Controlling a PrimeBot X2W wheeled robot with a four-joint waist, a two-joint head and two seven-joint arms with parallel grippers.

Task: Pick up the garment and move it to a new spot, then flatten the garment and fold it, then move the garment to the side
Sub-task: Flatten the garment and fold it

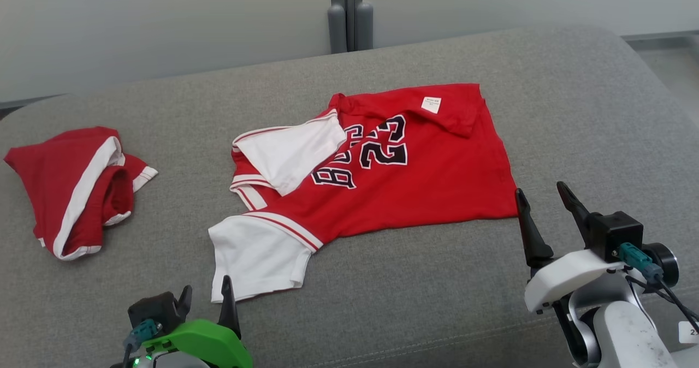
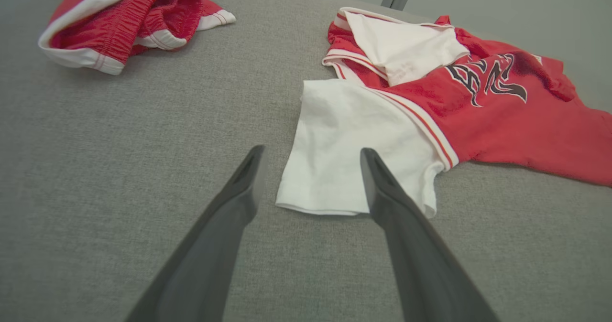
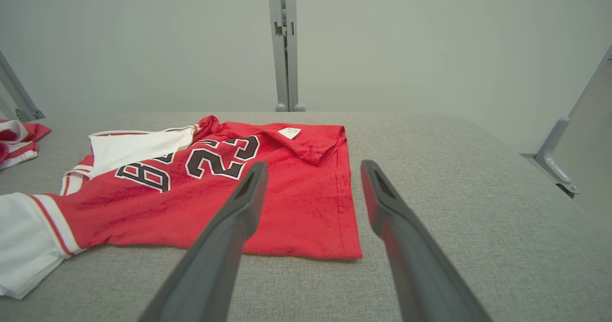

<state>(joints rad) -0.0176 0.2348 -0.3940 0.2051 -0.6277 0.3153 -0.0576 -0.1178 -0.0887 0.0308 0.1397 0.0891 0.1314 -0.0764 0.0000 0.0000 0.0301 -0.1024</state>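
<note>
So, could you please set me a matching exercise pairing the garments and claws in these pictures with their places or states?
1 jersey
2 shorts
3 left claw
4 right claw

A open, beside the red hem corner
B bunched, far left of the cushion
C open, at the white sleeve
D spread out mid-cushion, number showing

Pairs: 1-D, 2-B, 3-C, 4-A.

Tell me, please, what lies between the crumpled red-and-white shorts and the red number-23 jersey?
Nothing: in the head view, only bare grey fabric cushion separates the red-and-white shorts from the red jersey.
</note>
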